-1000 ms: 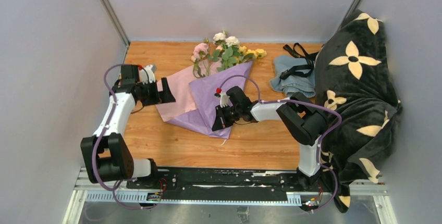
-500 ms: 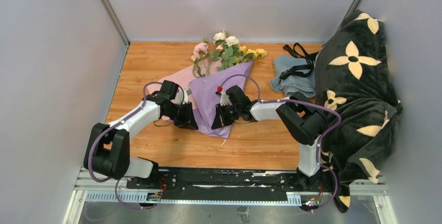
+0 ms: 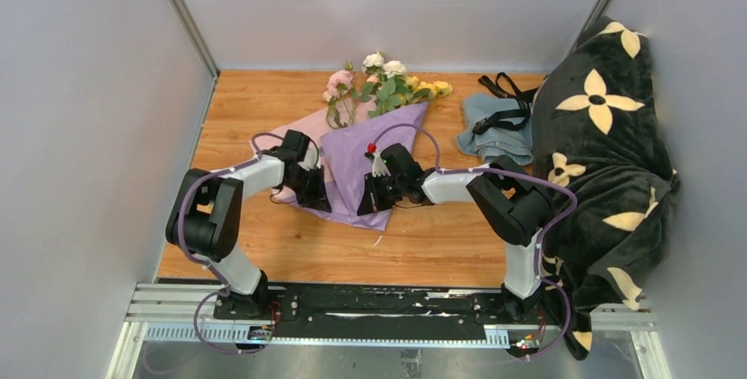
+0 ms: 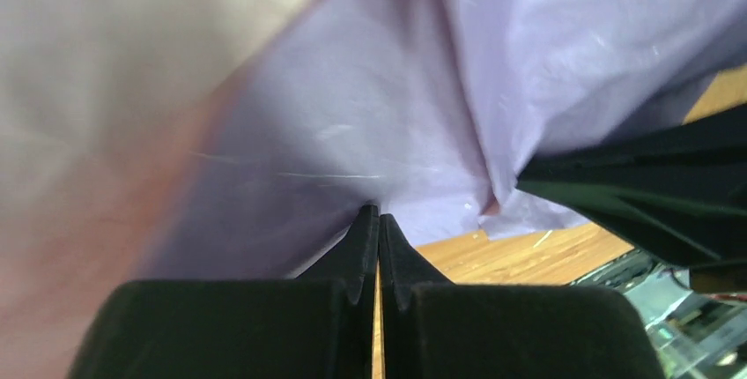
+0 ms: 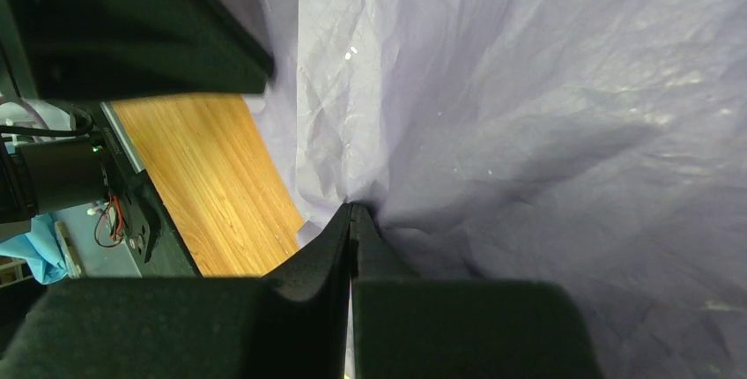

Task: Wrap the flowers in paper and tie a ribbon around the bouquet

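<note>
Crinkly lavender paper [image 3: 352, 160] is pinched in thin creases by the closed left hand [image 4: 379, 219] and closed right hand [image 5: 352, 211].

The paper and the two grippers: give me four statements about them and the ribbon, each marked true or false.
1. The left gripper is shut on the paper. True.
2. The right gripper hangs open above the paper. False: it is pinched shut on the paper too.
3. The ribbon is tied around the flowers. False: it lies on the grey-blue cloth, apart from them.
4. The blooms stick out past the paper's far edge. True.
</note>
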